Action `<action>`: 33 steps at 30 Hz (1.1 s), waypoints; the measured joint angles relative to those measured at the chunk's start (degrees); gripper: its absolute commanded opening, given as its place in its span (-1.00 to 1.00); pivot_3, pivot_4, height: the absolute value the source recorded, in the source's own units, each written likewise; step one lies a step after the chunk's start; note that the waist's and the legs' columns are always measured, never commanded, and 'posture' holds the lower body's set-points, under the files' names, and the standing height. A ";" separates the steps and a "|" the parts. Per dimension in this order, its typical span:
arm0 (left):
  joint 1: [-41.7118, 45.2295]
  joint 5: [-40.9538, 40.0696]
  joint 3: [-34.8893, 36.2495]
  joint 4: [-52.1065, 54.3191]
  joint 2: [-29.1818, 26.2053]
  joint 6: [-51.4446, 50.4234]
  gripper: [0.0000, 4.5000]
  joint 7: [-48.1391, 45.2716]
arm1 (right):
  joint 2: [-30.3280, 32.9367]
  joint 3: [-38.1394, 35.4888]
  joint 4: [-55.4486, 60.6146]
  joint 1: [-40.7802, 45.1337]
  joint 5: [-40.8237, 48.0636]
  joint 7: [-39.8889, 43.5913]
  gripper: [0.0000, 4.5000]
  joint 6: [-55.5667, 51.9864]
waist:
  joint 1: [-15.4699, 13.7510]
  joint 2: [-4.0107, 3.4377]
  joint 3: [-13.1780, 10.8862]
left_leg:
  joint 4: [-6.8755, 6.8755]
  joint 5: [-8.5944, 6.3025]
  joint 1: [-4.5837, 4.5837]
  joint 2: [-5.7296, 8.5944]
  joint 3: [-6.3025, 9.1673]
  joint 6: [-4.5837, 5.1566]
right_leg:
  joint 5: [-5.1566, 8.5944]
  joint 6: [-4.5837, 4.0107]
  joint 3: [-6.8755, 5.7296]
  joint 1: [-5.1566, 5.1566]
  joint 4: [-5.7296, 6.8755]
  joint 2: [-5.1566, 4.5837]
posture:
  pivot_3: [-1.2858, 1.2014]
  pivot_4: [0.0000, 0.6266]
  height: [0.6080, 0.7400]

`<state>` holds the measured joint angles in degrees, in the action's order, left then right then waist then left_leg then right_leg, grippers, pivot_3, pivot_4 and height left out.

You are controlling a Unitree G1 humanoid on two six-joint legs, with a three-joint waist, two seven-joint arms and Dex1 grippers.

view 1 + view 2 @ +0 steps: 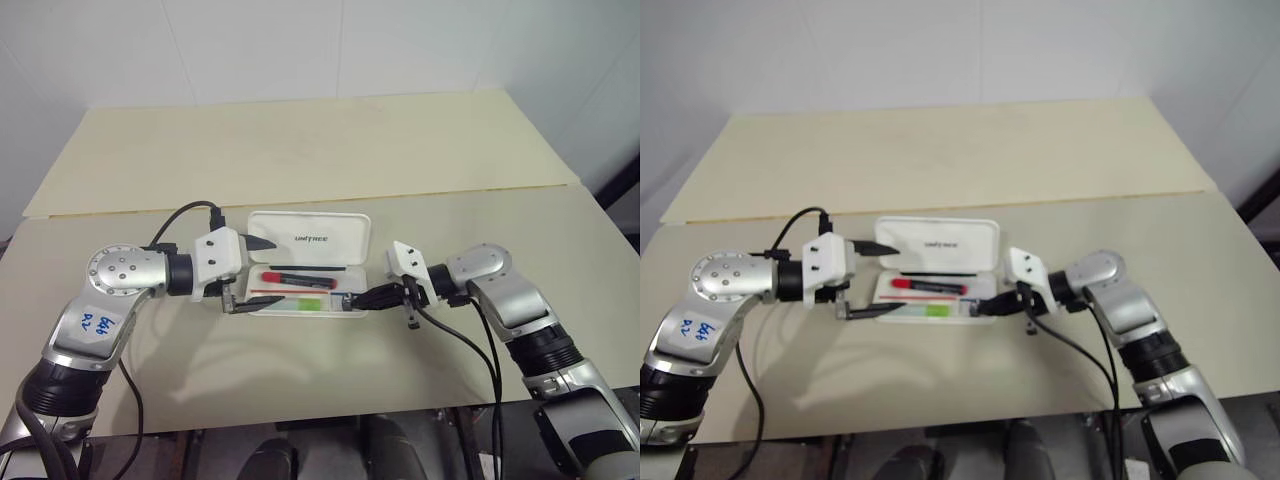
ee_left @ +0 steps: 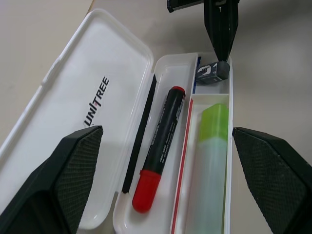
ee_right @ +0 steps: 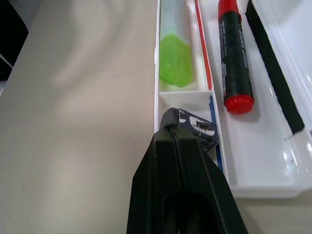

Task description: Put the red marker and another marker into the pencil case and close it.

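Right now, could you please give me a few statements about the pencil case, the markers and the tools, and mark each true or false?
1. The pencil case lid is shut. False: it stands open.
2. The red marker lies inside the case. True.
3. The green highlighter lies on the table outside the case. False: it lies in the case's narrow compartment.
4. The left tool is open. True.
5. The right tool is open wide. False: it is shut.

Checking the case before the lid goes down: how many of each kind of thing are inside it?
Red marker: 1
Green highlighter: 1
Black strip: 1
Small dark blue item: 1
Total in the pencil case: 4
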<state>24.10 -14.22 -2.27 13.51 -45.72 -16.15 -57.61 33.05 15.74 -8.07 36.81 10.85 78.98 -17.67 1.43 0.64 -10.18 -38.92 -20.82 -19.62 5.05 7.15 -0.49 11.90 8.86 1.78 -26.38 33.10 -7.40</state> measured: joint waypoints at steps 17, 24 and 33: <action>0.21 0.06 0.00 -0.24 0.00 0.17 1.00 0.01 | -2.05 -0.10 1.14 0.39 1.60 -0.66 -0.99 -1.95 | 0.00 0.00 0.00 | 0.00 0.00 -0.02 0.00 0.01 0.00 | 0.00 0.00 0.00 -0.02 -0.01 0.00 | 0.03 -0.52 1.00; -0.06 0.00 0.11 -0.70 -0.07 1.46 1.00 -0.34 | 4.68 -4.07 6.58 0.64 5.97 0.87 -0.99 -6.16 | -0.17 0.00 0.00 | 0.01 -0.01 -0.06 0.00 0.02 0.02 | -0.01 0.01 -0.03 -0.02 -0.08 0.00 | 0.03 -0.52 1.00; -0.37 -0.04 2.70 -6.69 -0.19 6.06 1.00 -0.85 | 8.43 -9.62 5.70 0.47 7.53 -1.31 -0.99 -5.11 | -0.06 0.00 0.00 | 0.00 -0.02 -0.05 -0.01 -0.04 0.03 | -0.03 0.03 -0.02 -0.01 -0.11 0.00 | 0.03 -0.52 1.00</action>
<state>23.73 -14.26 0.43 6.82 -45.90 -10.10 -58.46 41.48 6.12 -2.38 37.28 18.38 77.67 -22.77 1.37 0.64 -10.18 -38.92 -20.84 -19.67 5.04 7.12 -0.46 11.87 8.89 1.76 -26.39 32.99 -7.40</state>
